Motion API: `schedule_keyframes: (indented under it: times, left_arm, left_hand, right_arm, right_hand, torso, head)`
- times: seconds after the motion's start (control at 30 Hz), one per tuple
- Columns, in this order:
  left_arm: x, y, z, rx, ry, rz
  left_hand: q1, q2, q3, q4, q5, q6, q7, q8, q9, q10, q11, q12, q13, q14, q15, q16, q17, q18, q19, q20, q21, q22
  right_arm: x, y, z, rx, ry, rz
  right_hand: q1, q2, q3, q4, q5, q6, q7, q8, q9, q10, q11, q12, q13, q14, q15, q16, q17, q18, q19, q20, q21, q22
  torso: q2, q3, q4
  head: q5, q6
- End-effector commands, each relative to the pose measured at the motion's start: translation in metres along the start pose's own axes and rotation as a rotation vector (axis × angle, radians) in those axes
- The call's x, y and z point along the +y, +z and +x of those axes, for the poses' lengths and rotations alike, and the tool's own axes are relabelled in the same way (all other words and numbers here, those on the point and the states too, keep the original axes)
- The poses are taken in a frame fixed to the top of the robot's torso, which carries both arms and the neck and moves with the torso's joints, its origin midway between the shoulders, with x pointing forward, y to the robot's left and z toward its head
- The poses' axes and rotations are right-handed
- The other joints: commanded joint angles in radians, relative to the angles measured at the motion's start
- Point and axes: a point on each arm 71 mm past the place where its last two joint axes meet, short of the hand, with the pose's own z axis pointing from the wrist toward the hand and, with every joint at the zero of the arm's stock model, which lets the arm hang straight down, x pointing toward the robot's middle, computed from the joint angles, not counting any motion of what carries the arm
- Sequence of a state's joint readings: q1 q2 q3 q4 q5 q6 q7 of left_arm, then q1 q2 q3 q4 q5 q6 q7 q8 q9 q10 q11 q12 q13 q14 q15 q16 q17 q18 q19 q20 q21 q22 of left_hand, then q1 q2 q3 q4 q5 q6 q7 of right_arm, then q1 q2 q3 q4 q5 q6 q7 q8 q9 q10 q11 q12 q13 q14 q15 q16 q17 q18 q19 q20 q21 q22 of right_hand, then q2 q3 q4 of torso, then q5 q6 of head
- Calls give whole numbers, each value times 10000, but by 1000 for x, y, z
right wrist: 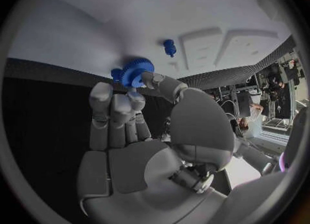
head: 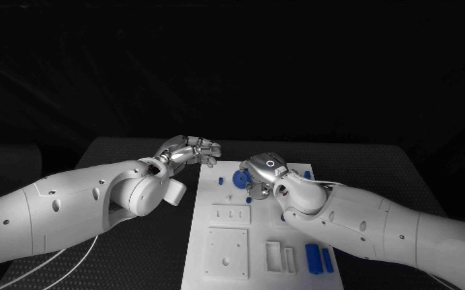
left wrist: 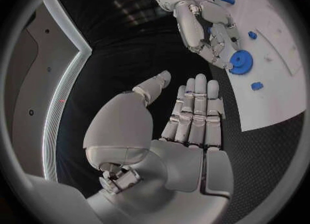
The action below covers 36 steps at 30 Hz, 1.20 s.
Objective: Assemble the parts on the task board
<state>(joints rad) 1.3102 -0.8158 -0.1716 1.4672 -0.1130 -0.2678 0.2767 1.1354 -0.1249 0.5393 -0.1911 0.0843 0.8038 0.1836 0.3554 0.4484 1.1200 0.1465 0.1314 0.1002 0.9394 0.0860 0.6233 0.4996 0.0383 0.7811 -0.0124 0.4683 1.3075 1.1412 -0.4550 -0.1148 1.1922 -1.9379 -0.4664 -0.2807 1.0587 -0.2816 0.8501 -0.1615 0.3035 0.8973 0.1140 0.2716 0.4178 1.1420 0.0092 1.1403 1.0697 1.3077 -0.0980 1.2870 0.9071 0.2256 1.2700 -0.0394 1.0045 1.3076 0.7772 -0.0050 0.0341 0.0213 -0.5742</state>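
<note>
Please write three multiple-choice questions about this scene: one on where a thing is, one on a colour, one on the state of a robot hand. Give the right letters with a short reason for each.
1. Where is the gear?
A. on the board, at the right robot hand's fingertips
B. on the black table beside the board
C. in the left robot hand's palm

2. What colour are the two bars on the board's near part?
A. white
B. blue
C. red

3. How is the left robot hand?
A. gripping the gear
B. pressing on the board
C. holding nothing, fingers straight

Answers:
1. A: both wrist views show the right robot hand's fingertips on the gear, over the white board.
2. B: the head view shows them blue against the white board.
3. C: the left wrist view shows its palm bare, over the black table.
</note>
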Motion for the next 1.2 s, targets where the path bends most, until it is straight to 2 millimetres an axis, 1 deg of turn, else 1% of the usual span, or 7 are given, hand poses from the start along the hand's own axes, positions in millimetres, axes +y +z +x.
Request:
schedule_keyframes:
  times: [0.03, 0.5, 0.53, 0.67, 0.8, 0.9, 1.2]
  left_arm:
    - [-1, 0, 2, 118, -7, 92]
    - [-1, 1, 2, 132, -9, 86]
    - [-1, 1, 2, 128, -8, 86]
    - [-1, 1, 2, 113, -3, 71]
    - [-1, 0, 2, 113, 4, 78]
    - [-1, 1, 2, 104, 8, 72]
    - [-1, 0, 1, 89, 10, 70]
  left_hand:
    - [-70, -7, 30, 36, -40, -50, -2, -40, -5, -53, -9, -47, -15, -79, 6, 47, -12, 194, -64, -14, 36, 206]
    - [-67, -8, 32, 30, -40, -54, -1, -41, -5, -54, -9, -52, -15, -80, 6, 48, -13, 195, -68, -14, 39, 205]
    - [-67, -8, 32, 30, -40, -54, -1, -41, -5, -54, -9, -52, -15, -80, 6, 48, -13, 195, -68, -14, 39, 205]
    - [-67, -9, 32, 29, -40, -55, -1, -41, -5, -54, -9, -53, -15, -80, 7, 48, -13, 196, -68, -14, 40, 205]
    - [-59, -15, 34, 20, -40, -58, -1, -43, -5, -57, -8, -56, -16, -81, 6, 48, -14, 197, -71, -15, 41, 205]
    - [-57, -17, 35, 18, -40, -59, 0, -43, -5, -58, -7, -57, -17, -81, 6, 49, -14, 197, -71, -15, 42, 205]
    - [-54, -19, 36, 13, -40, -62, 1, -44, -5, -63, -5, -62, -18, -80, 6, 50, -14, 198, -71, -15, 44, 205]
  right_arm:
    - [2, -1, 1, 8, 67, -146]
    - [4, 3, 3, 298, 99, -85]
    - [4, 3, 4, 339, 103, -71]
    - [2, 5, 8, 862, 228, 157]
    - [4, 6, 7, 840, 329, 114]
    - [5, 6, 7, 809, 340, 87]
    - [3, 7, 8, 799, 339, 131]
  right_hand:
    - [-46, 67, 17, -72, 97, -22, 43, 64, 0, 44, -32, -53, -5, 37, -29, -39, 19, 362, 32, -15, 51, 141]
    - [-5, 89, 44, -183, 411, -126, 20, 41, -23, 47, -53, -61, -7, 42, -48, -59, 45, 362, 41, -27, 51, 139]
    - [-2, 95, 48, -194, 469, -134, 17, 41, -24, 47, -55, -62, -7, 42, -51, -62, 47, 362, 39, -27, 50, 139]
    - [1, 174, 59, -319, 1112, -208, -1, 37, -32, 45, -73, -63, -1, 45, -67, -75, 70, 362, 33, -24, 53, 145]
    - [-116, 207, -144, -348, 1127, -612, -32, -134, -104, 31, -102, -57, 13, 57, -96, -76, 94, 362, 87, -46, 89, 151]
    - [-95, 239, -180, -383, 1173, -647, -56, -131, -100, 29, -123, -54, 19, 56, -114, -78, 102, 362, 89, -59, 90, 150]
    - [-29, 324, -183, -490, 1465, -688, -78, -87, -76, 24, -147, -56, 28, 52, -139, -91, 122, 362, 71, -73, 87, 151]
  torso:
    - [3, -6, 0]
    - [1, -11, 4]
    - [2, -12, 5]
    - [-1, -17, 6]
    - [4, -24, 11]
    - [5, -13, 6]
    - [5, -16, 2]
  head:
    - [13, -2]
    - [4, -14]
    - [3, -15]
    - [-10, -8]
    - [-26, -9]
    - [-17, -10]
    - [-24, -33]
